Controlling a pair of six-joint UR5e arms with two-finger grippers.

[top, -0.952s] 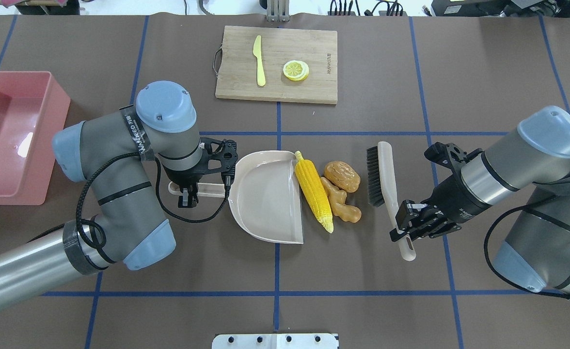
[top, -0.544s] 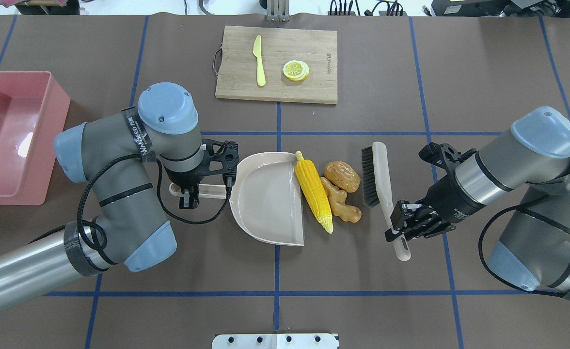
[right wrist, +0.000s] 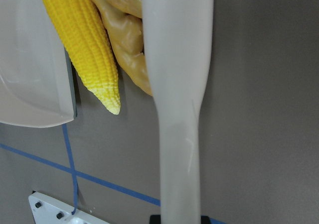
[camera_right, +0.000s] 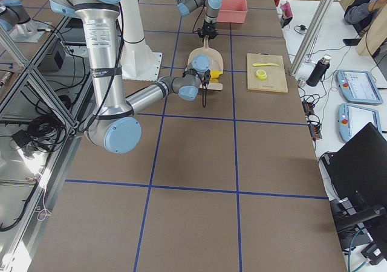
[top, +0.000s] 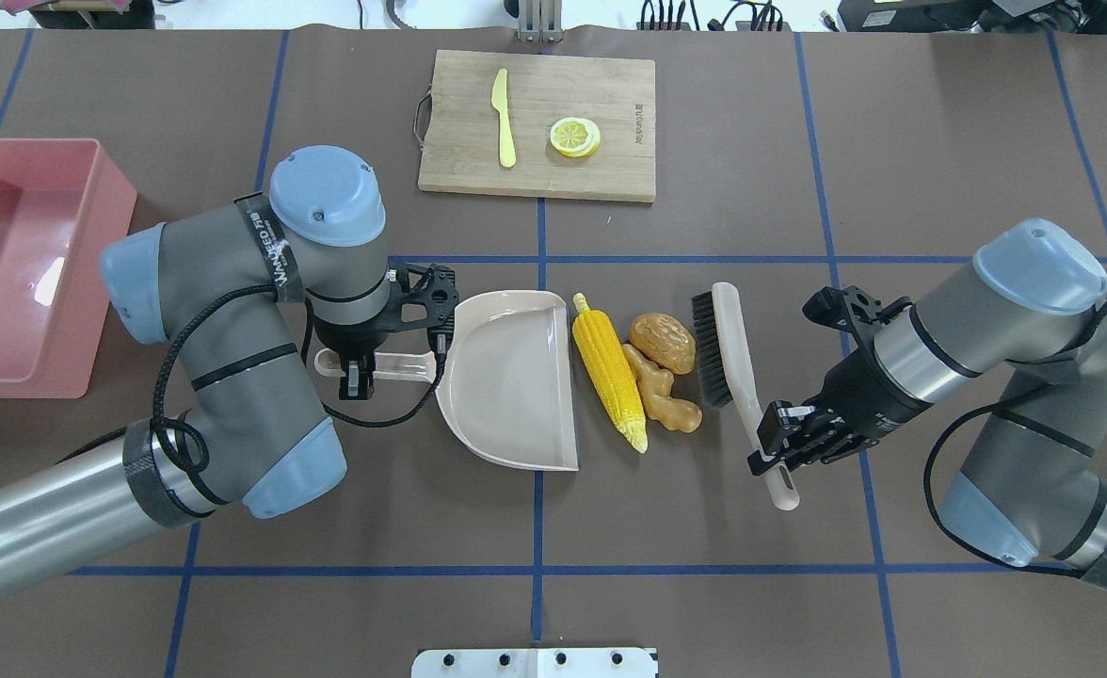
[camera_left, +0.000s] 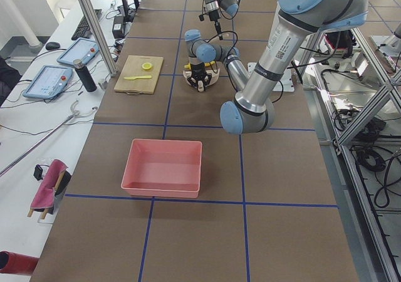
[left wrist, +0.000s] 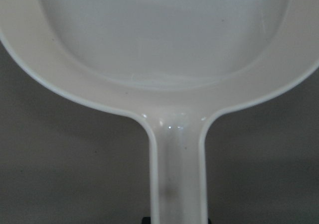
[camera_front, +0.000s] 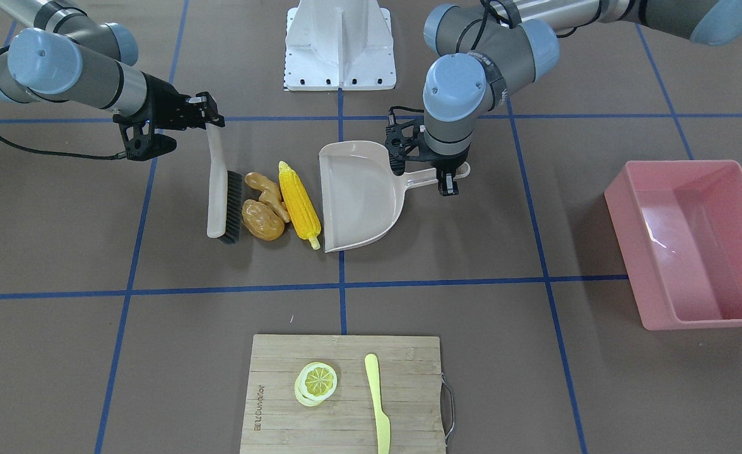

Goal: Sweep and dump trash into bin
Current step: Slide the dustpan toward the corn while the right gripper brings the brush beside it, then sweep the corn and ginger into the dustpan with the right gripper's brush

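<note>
Counter (top: 939, 141): brown matte mat, blue tape grid, covers the whole work area.
Trash: corn (top: 608, 370), potato (top: 663, 341) and ginger (top: 665, 395) bunched on the counter near centre, between dustpan and brush. Corn just beside the pan's open lip, ginger against the corn, potato beside the ginger.
Dustpan (top: 506, 377): beige, on the counter, open lip facing the trash, handle pointing to the robot's left.
Left gripper (top: 358, 377): clamped on the dustpan handle from above, near its end.
Brush (top: 728, 348): beige back, black bristles facing the trash, right up against the potato.
Right gripper (top: 779, 443): closed around the brush handle, near its free end.
Bin (top: 8, 282): pink, at the robot's left end of the counter, well apart from the trash, glare on glossy floor.
Cutting board (top: 610, 160): far side, across from the robot. Knife (top: 504, 118) and lemon slice (top: 574, 137) on top, apart.
Base plate (camera_front: 339, 44): white, at the robot's edge.
Room: white desk along the far side with tablets (camera_left: 47, 80) and a dark bottle (camera_right: 314, 71). Metal frame posts (camera_left: 94, 25), cables (camera_right: 27, 133) on the floor, a person's arm (camera_right: 366, 3) at the desk corner.
</note>
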